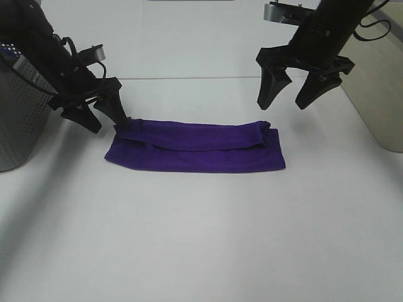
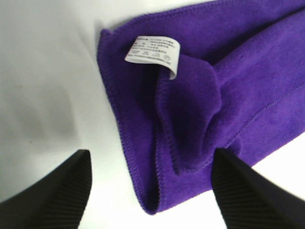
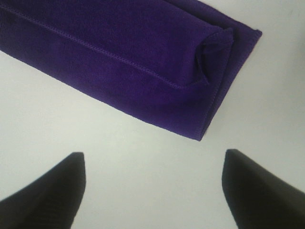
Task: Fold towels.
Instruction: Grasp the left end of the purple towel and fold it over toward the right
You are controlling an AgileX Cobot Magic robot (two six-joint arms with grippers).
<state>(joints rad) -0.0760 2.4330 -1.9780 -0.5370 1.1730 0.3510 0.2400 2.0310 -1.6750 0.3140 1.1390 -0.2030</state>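
The deep purple towel (image 1: 201, 151) lies on the white table, folded into a long strip with an upper layer lapped over the lower one. My left gripper (image 1: 108, 124) is low at the strip's left end. It is open, and its fingers stand either side of the loosely bunched corner (image 2: 186, 129) without pinching it. A small white tag (image 2: 152, 50) shows on that end. My right gripper (image 1: 282, 106) hangs open above the table just behind the right end of the towel (image 3: 119, 62), apart from the cloth, with nothing between its fingers (image 3: 257, 186).
A grey perforated basket (image 1: 19, 119) stands at the left edge, close behind the left arm. A beige container (image 1: 384, 94) sits at the right edge. White tabletop (image 1: 201, 239) stretches in front of the towel.
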